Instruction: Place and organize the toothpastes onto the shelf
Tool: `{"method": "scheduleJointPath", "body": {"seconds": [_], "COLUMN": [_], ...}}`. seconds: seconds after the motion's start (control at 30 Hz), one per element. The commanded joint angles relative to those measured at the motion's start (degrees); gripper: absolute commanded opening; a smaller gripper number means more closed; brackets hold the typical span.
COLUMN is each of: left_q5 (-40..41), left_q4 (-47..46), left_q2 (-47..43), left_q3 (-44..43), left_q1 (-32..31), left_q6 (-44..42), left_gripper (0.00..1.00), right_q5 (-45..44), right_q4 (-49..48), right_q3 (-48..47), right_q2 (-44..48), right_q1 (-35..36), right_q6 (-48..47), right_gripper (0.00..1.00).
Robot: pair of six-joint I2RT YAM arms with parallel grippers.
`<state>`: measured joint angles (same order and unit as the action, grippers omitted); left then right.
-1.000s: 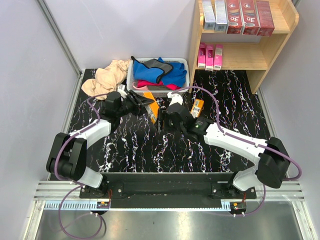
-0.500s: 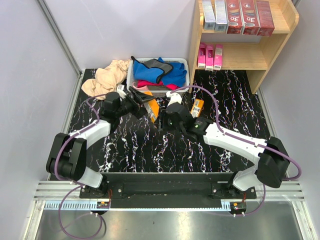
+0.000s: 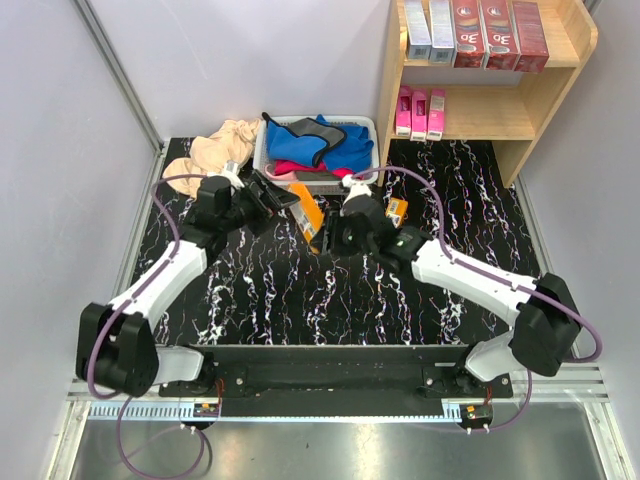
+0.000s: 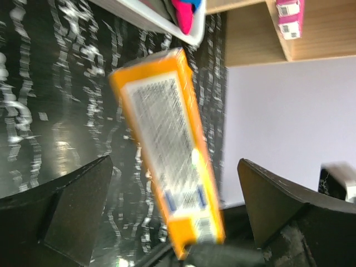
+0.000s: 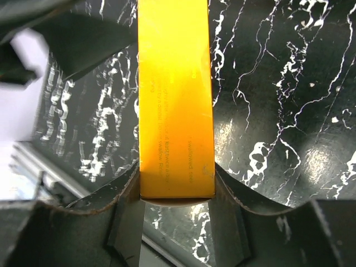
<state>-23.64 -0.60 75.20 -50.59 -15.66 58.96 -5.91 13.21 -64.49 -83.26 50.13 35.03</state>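
- The right gripper [image 5: 177, 192] is closed narrowly on one end of a long orange-yellow cardboard toothpaste box [image 5: 175, 94], with a finger pressing each side.
- The left gripper [image 4: 172, 167] stands wide, its fingers flanking the box without touching it.
- The box is over the black marbled table [image 3: 260, 280], near the white plastic basket [image 3: 262, 160].
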Motion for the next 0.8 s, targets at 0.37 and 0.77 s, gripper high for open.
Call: {"method": "scheduleJointPath", "body": {"seconds": [0.37, 0.77], "left_q5": [10.54, 9.75], "left_q4": [11.68, 11.15], "left_q2": [-6.56, -5.15], "left_q3": [-2.85, -3.11], "left_q1": [0.28, -0.07], "left_q6": [-9.83, -9.92], "left_gripper": [0.99, 0.99], "right_q5": [40.89, 57.76], "right_q4": [-25.34, -26.31], "right_q3": [13.59, 18.79], "right_q2": [15.31, 25.96], "right_q1": [-28.75, -55.91], "right_q6": [23.59, 30.89], "right_gripper": [0.33, 0.33]}}
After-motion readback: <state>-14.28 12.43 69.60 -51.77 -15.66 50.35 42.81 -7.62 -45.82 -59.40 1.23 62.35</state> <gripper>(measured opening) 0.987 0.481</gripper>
